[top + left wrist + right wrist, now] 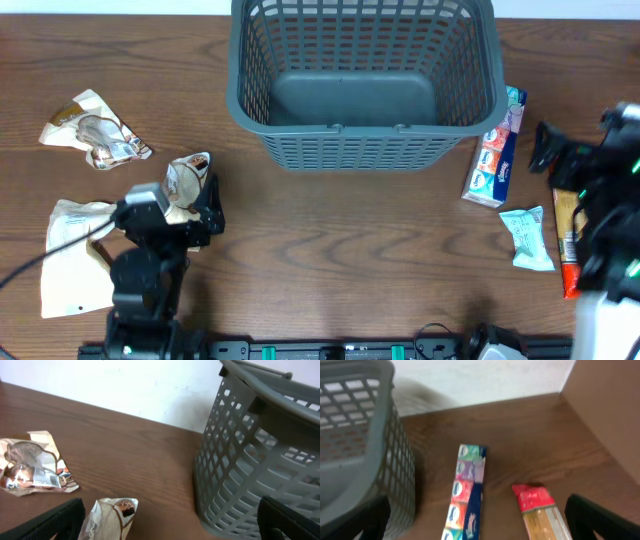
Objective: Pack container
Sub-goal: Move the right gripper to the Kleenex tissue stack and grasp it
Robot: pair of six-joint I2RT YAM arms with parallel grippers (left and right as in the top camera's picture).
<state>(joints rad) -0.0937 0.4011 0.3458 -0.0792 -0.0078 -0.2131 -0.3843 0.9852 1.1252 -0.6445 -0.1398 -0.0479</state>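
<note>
Basket, count: one dark grey basket (360, 145) with slotted walls.
Basket, position: at the far middle of the surface (350, 240), upright, between the two groups of packets.
Packets, count: six in all, every one lying outside the basket.
Packets, left group: three: a crumpled packet (95, 130), a brown-and-white packet (188, 178) and a pale bag (70, 260).
Packets, right group: three: a tissue pack (495, 150) just beside the basket's right corner, a light blue packet (527, 238) and a red-ended packet (566, 225) partly under the right arm.
Grippers, count: two.
Left gripper (170, 510): jaws spread wide, closed on nothing; the brown-and-white packet lies on the surface between the fingers, nearer the left one.
Right gripper (477, 502): jaws spread wide, closed on nothing, above the red-ended packet.
Surface: dark brown wood grain.
Room: a plain white wall (125, 385) behind the surface.
Overhead only: the pale bag and the light blue packet.
Left wrist: the basket's lattice wall from the side, with two of the left packets.
Right wrist only: a brown panel (605, 420) standing at the right, and the red end of the red-ended packet in full.
</note>
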